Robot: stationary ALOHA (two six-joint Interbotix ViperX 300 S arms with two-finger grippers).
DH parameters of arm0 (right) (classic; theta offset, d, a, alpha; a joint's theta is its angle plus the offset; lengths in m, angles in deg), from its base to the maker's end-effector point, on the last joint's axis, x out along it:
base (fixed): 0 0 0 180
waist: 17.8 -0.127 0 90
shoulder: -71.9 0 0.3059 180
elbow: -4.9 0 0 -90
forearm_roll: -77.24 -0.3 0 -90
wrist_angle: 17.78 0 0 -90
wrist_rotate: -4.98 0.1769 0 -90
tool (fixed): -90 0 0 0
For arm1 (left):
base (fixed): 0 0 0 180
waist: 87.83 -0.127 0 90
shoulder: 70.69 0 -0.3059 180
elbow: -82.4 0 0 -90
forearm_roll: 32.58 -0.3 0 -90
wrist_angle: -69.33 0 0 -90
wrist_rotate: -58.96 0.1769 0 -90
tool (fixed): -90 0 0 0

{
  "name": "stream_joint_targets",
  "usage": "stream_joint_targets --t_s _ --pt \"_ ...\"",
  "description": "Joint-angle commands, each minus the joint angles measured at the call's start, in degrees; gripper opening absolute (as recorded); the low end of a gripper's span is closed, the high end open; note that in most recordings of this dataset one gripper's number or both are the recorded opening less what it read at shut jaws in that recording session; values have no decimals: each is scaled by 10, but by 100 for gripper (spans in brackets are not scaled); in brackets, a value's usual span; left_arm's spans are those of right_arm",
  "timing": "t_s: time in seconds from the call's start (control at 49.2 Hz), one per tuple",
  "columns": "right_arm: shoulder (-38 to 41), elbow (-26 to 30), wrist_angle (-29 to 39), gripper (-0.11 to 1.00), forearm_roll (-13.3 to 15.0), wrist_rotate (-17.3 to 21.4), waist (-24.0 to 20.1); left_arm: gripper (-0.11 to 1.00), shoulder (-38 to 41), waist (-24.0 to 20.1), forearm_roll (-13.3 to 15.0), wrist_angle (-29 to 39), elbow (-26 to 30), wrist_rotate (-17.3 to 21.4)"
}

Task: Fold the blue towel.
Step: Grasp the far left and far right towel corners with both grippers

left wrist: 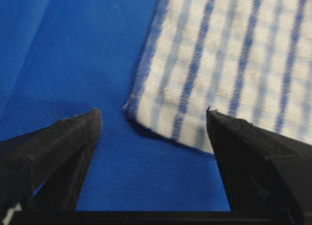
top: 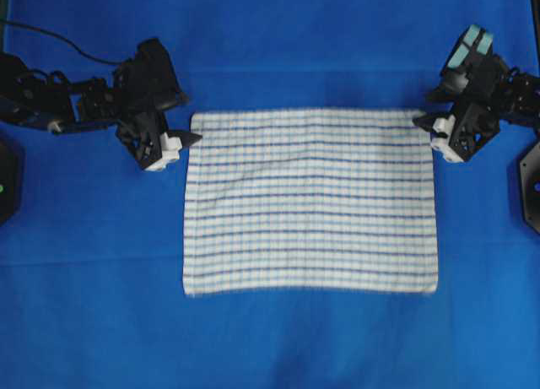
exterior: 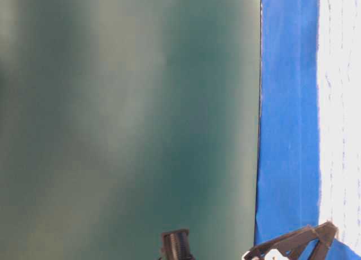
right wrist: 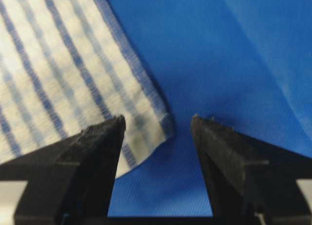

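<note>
The blue towel, white with thin blue stripes, lies flat as a rectangle in the middle of the blue table covering. My left gripper sits at the towel's far left corner. In the left wrist view it is open, with the towel corner lying just ahead of the fingertips and nothing between them. My right gripper sits at the far right corner. The right wrist view shows it open too, the towel corner resting on the covering by its left finger, not pinched.
Black arm bases stand at the left edge and right edge of the table. The table-level view is mostly a blurred dark green surface, with a strip of blue covering and the white towel at its right.
</note>
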Motion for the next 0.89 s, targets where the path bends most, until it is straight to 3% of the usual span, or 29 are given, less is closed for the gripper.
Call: stream_joint_targets --t_s 0.0,0.203,0.305,0.386,0.508,0.549,0.651,0.874 --pt "9 5 -19 62 0 -1 8 82 5 -10 1 -6 11 -1" --pt "30 8 -32 60 1 -2 10 80 25 -18 1 0 16 0" --pt "36 9 -32 56 1 -4 10 73 25 -16 1 4 16 1" --pt "36 9 -31 45 2 -7 10 59 25 -10 1 13 16 5" --pt "35 10 -23 11 8 -7 10 29 25 1 1 38 16 10" --pt "35 10 -20 5 10 -8 10 20 25 6 0 47 16 10" --pt "35 11 -21 5 10 -7 9 4 25 11 0 57 16 11" --pt "28 14 -25 5 10 -5 10 4 4 14 0 63 17 13"
